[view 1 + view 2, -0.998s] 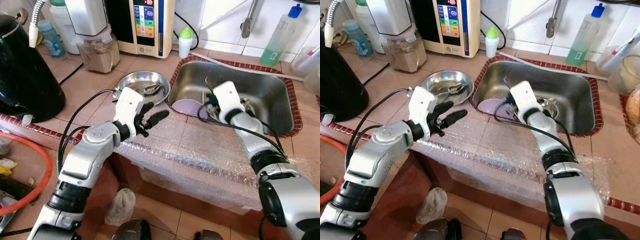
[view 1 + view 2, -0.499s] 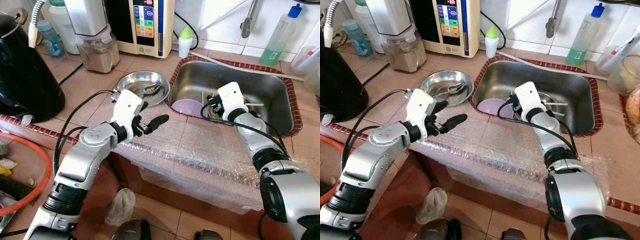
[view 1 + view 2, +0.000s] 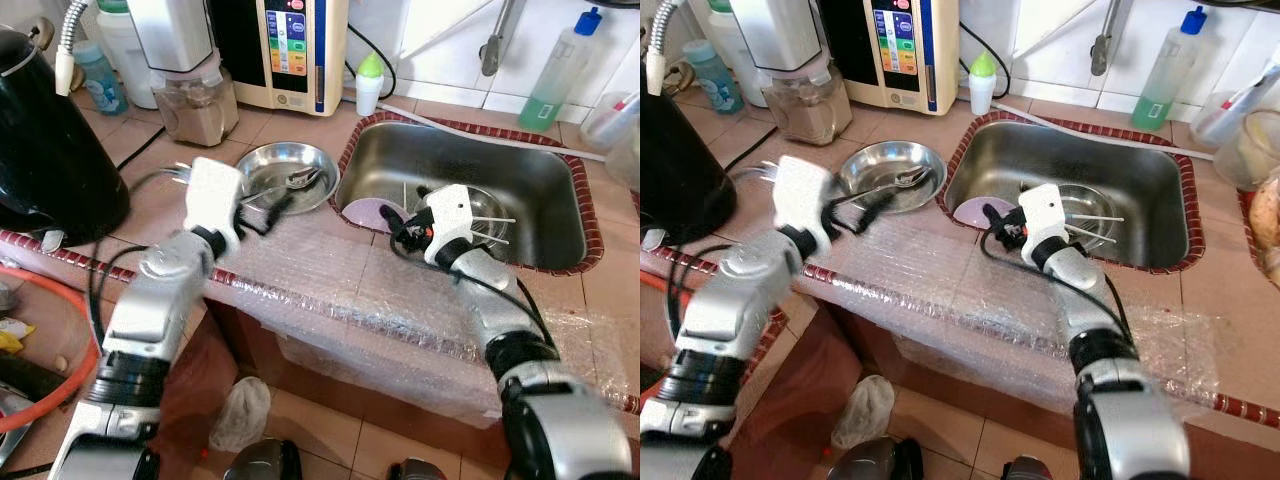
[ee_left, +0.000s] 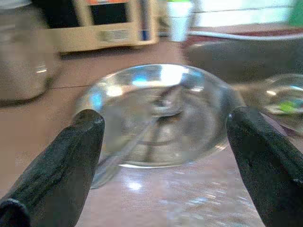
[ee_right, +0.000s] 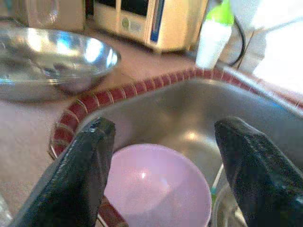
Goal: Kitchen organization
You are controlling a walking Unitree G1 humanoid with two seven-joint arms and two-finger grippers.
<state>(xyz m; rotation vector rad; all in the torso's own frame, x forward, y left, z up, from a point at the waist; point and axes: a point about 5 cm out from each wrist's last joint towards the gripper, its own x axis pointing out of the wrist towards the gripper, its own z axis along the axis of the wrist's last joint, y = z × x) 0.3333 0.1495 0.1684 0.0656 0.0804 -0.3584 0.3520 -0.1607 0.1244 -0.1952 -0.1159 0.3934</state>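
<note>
The left gripper (image 4: 163,156) has its two black fingers spread wide apart, with nothing between them. It hovers low over the counter and points at the shiny round metal bowl (image 3: 285,170), which sits on the brown tiled counter (image 3: 165,175) just beside the sink. A metal spoon (image 4: 163,106) or some such cutlery lies inside that bowl; the picture is too blurry to say more. The right gripper (image 5: 158,158) is spread wide too and holds nothing. It hangs over the near left corner of the steel sink (image 3: 520,165), right above the small round pink bowl (image 5: 158,182) that rests on the sink floor. Next to the pink bowl in the sink is a round metal dish (image 3: 490,210) with thin sticks across it. A sheet of clear bubble wrap (image 3: 340,285) covers the front edge of the counter under both arms. Further back stand a cream box machine with coloured buttons (image 3: 290,50), a little white bottle with a green cap (image 3: 371,82) and a tall bottle of green soap (image 3: 560,72). It looks like both arms are lining up to pick things up, one bowl each. Next, each gripper would need to go lower, get one finger inside the rim and one outside, then pinch. The rims are thin and smooth, so they could slip.
</note>
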